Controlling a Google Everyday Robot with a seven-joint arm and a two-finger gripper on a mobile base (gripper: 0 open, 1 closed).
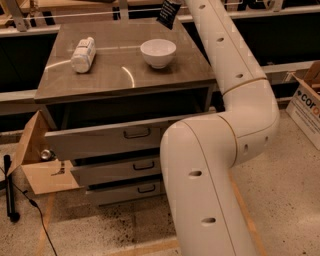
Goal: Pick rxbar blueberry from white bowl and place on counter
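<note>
The rxbar blueberry (168, 13), a dark navy bar with white print, hangs in the air above and just behind the white bowl (158, 52). My gripper (176, 2) is at the very top edge of the camera view, shut on the bar's upper end; most of it is cut off by the frame. The bowl stands upright and looks empty on the far right part of the grey-brown counter (120, 77). My white arm (225, 115) reaches up along the counter's right side.
A white bottle (83, 54) with a pale label lies on its side at the counter's far left. The cabinet's top drawer (125, 135) is pulled partly out. An open cardboard box (37, 160) sits on the floor at left, another box (306, 105) at right.
</note>
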